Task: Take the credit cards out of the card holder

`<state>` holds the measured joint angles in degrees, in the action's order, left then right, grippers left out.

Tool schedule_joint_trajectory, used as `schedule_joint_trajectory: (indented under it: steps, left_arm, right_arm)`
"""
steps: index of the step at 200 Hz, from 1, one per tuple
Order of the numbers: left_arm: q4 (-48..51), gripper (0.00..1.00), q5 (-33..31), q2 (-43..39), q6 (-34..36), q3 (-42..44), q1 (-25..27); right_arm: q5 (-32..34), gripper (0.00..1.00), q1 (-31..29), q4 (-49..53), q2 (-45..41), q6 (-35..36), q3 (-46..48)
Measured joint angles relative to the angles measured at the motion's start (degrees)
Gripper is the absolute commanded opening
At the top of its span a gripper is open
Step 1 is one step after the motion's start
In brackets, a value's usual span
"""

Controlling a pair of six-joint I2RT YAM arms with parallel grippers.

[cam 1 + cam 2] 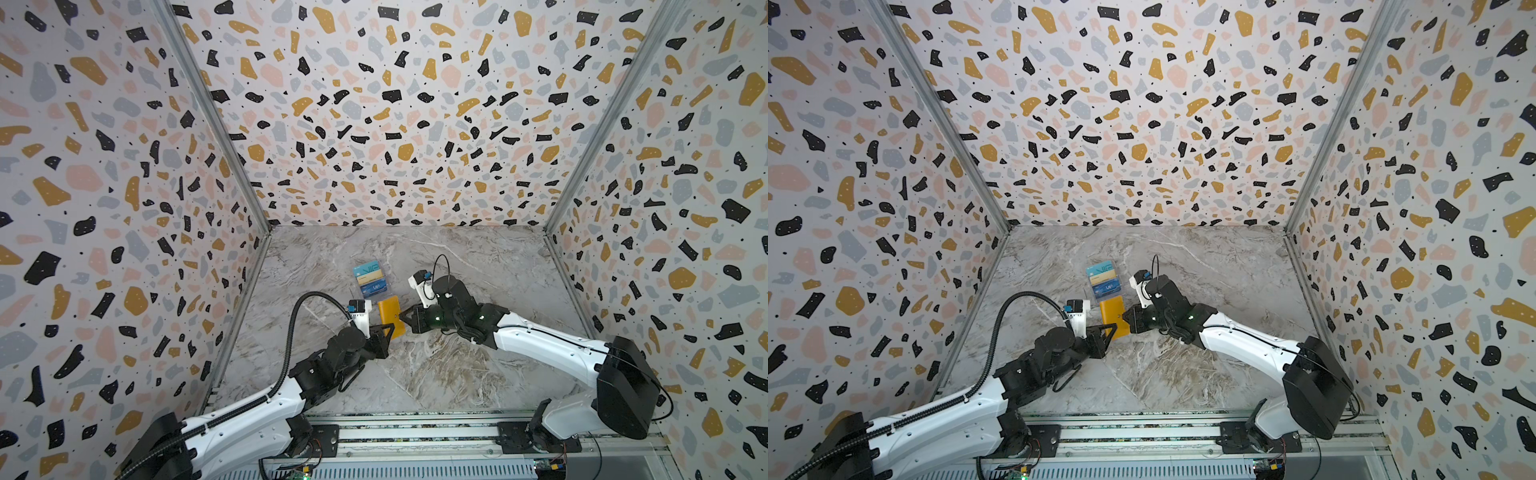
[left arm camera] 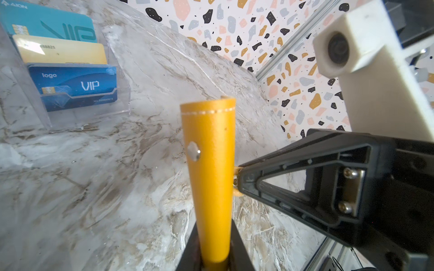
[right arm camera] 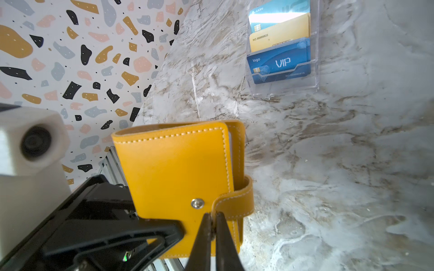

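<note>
Mustard-yellow leather tells the story: the card holder (image 3: 173, 169) is folded shut and clamped at one edge in the closed left gripper (image 1: 385, 331). The right gripper (image 3: 212, 214), jaws all but together, pinches the tip of the snap tab (image 3: 237, 201) beside its bare stud (image 3: 197, 203). I'd judge opening has barely begun, with no credit cards showing from it and all yet to come out. Beyond both grippers a clear tiered box (image 3: 285, 90) holds three cards (image 2: 77, 84), on grey veined marble (image 1: 436, 365) walled by terrazzo-print panels (image 1: 374, 104).
</note>
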<state>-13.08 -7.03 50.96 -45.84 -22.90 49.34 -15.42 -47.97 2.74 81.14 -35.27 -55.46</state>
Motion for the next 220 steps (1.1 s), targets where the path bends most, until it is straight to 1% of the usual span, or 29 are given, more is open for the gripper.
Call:
schedule_joint_trajectory:
  steps: [45, 91, 113, 144, 163, 211, 220]
  left_arm:
    - [-0.8, 0.00, 5.0, -0.2, 0.5, -0.5, -2.0]
    - [-0.7, 0.00, 9.6, 0.6, 2.0, -3.0, -2.8]
    - [-0.7, 0.00, 10.9, 0.9, 2.7, -3.8, -2.8]
    - [-0.7, 0.00, 12.3, 0.9, 3.2, -4.0, -3.2]
    - [-0.7, 0.00, 13.0, 0.9, 3.3, -4.0, -3.5]
    - [-0.8, 0.00, 14.4, 1.0, 3.9, -4.0, -4.4]
    - [-1.1, 0.00, 14.8, 1.1, 3.9, -4.0, -4.7]
  right_arm:
    - [-0.4, 0.15, 4.0, 0.8, -2.6, 1.0, 3.1]
    - [-0.9, 0.19, 5.7, 1.9, -3.7, 2.2, 4.2]
    - [-1.1, 0.23, 6.5, 2.1, -4.6, 2.5, 4.7]
    - [-1.3, 0.36, 7.7, 2.6, -5.9, 3.1, 5.6]
    - [-1.3, 0.38, 8.5, 2.8, -7.1, 3.4, 7.0]
    - [-2.4, 0.41, 11.0, 2.3, -9.7, 3.7, 11.7]
    - [-3.3, 0.43, 11.3, 1.3, -10.3, 3.9, 13.0]
